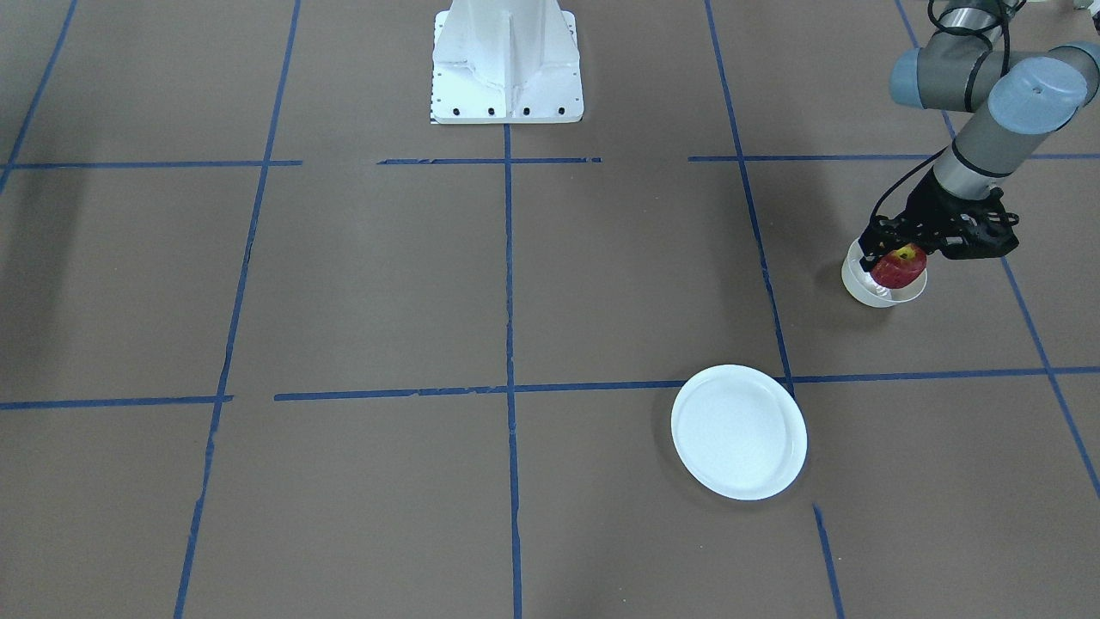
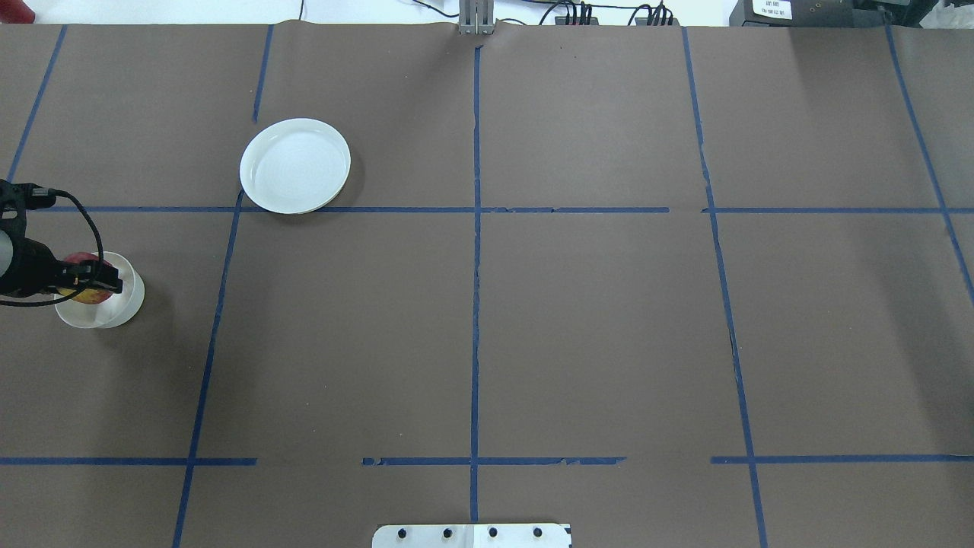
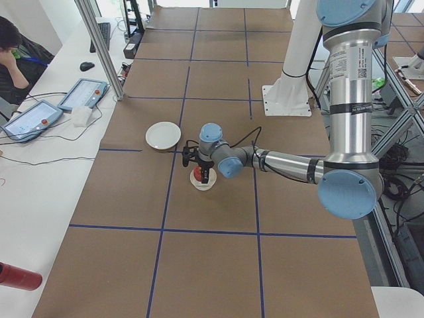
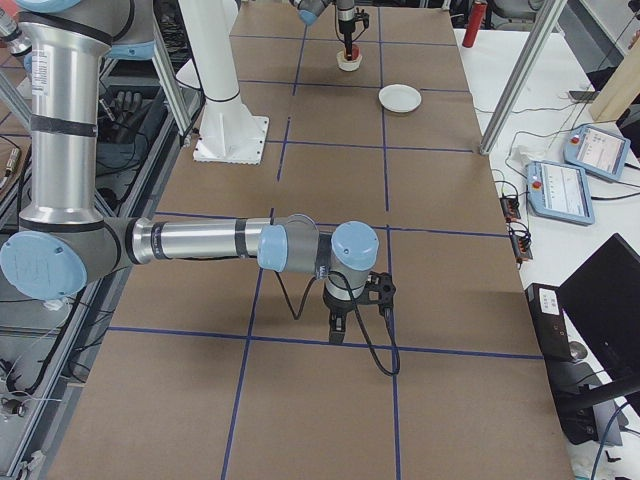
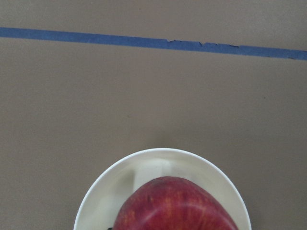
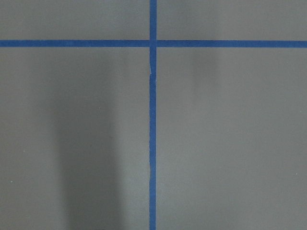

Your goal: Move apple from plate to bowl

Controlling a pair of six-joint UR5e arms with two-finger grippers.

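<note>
The red apple (image 1: 902, 267) sits between the fingers of my left gripper (image 1: 892, 254), which is shut on it. It is held at the rim of the small white bowl (image 1: 866, 292), its lower part inside. The left wrist view shows the apple (image 5: 175, 206) over the bowl (image 5: 103, 191). From overhead the gripper (image 2: 95, 283) covers most of the apple above the bowl (image 2: 125, 304) at the left edge. The white plate (image 1: 737, 432) lies empty, apart from the bowl. My right gripper (image 4: 358, 312) hangs well above the table; it is open.
The robot's white base (image 1: 507, 64) stands at the middle of its side of the table. Blue tape lines (image 2: 475, 228) divide the brown tabletop into squares. Tablets and cables lie on a side bench (image 3: 40, 119), where a person sits.
</note>
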